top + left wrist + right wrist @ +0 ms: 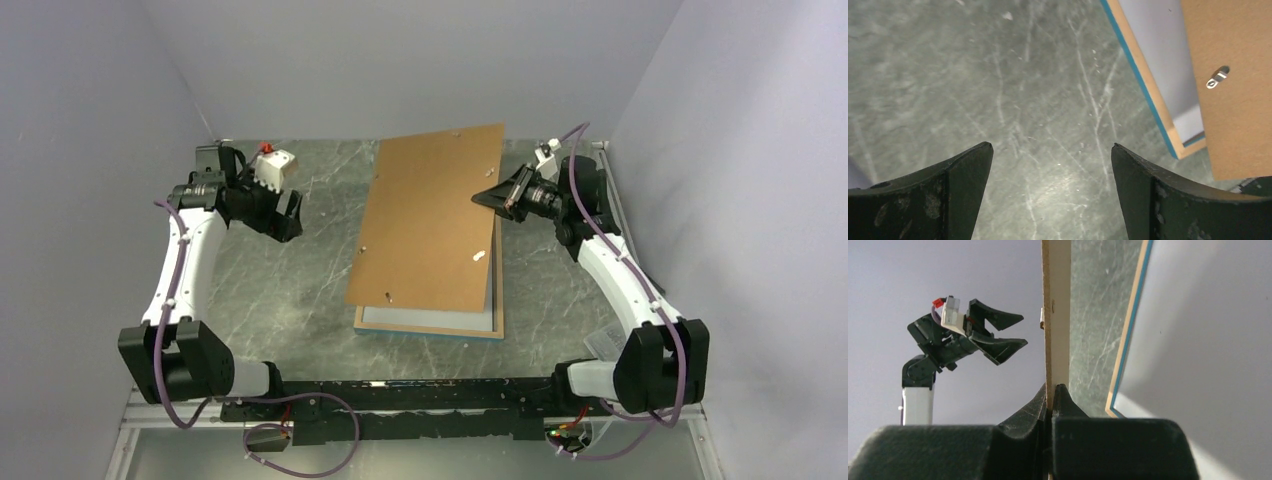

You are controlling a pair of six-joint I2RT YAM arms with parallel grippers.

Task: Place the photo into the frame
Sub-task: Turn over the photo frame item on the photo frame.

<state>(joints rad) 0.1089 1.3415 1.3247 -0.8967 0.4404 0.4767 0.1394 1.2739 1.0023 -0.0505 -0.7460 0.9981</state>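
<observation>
The frame (430, 329) lies back-up on the table, its pale wood rim and turquoise edge showing in the left wrist view (1148, 85) and the right wrist view (1128, 340). A pale grey-white surface fills its inside. No balloon print shows anywhere, so the photo is hidden or out of view. My right gripper (487, 198) is shut on the right edge of the brown backing board (430, 220), which it holds tilted above the frame; the pinch shows in the right wrist view (1052, 390). My left gripper (290, 215) is open and empty above bare table (1052, 147), left of the frame.
The grey marbled table (290, 300) is walled by grey panels at the back and both sides. A black rail (420, 390) runs along the near edge. The backing board (1233, 100) carries small metal tabs (1217, 78).
</observation>
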